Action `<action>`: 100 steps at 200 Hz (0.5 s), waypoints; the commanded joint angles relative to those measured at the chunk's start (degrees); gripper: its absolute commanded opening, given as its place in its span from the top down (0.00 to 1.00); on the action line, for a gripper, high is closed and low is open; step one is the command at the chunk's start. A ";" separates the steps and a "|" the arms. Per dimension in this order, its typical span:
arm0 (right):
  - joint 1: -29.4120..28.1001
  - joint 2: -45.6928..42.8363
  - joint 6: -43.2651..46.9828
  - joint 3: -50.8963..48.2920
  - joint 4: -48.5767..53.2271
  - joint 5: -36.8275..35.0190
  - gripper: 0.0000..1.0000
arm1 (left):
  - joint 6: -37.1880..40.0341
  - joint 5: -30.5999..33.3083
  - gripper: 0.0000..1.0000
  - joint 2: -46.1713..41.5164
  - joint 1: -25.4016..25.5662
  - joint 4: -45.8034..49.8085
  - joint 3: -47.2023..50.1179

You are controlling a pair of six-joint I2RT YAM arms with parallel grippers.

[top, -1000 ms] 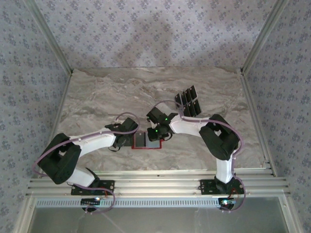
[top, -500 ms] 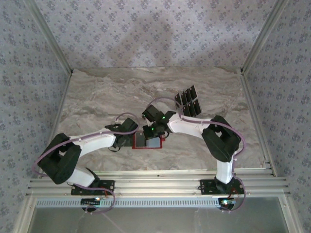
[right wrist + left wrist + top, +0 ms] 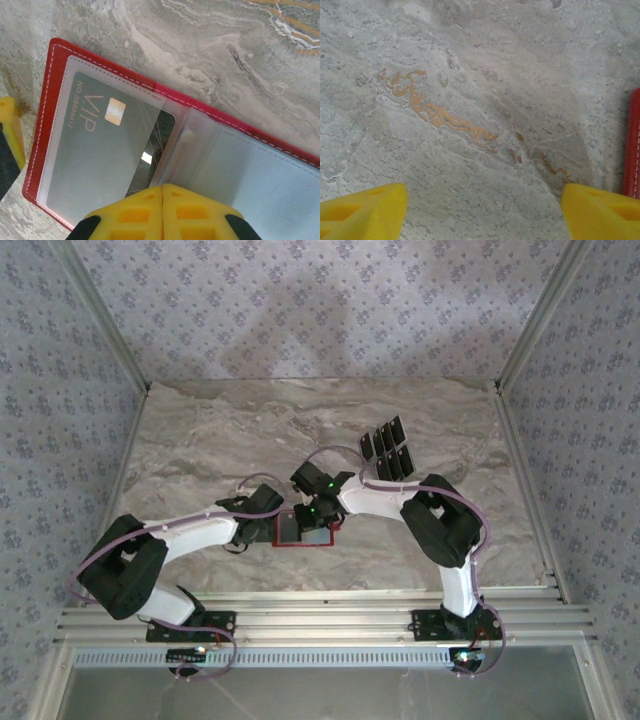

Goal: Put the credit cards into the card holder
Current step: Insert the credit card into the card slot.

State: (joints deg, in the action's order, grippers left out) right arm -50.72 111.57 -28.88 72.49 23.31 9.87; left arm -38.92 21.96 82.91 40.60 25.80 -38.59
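Right tool (image 3: 162,210), now pressed together, sits farther left over the card holder (image 3: 52,90), apparently nudging the VIP card (image 3: 95,150) home.

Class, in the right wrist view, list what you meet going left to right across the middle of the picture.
Yellow fingertip → card holder, its red border → credit card marked VIP, in the frosted pocket → empty clear pocket.
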 commanded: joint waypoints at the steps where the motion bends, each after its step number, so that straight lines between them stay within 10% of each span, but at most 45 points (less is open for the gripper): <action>1: -0.24 1.85 -0.31 1.26 0.92 0.30 0.92 | -0.24 -1.12 0.18 0.64 -0.18 -0.84 1.32; 100: -0.60 4.40 0.81 4.89 2.01 3.24 0.93 | -0.54 -2.09 0.19 2.21 0.06 -2.69 2.11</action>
State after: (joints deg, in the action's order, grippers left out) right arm -50.78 113.97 -28.86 75.53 23.44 11.49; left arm -39.07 21.71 82.94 40.60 24.60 -38.04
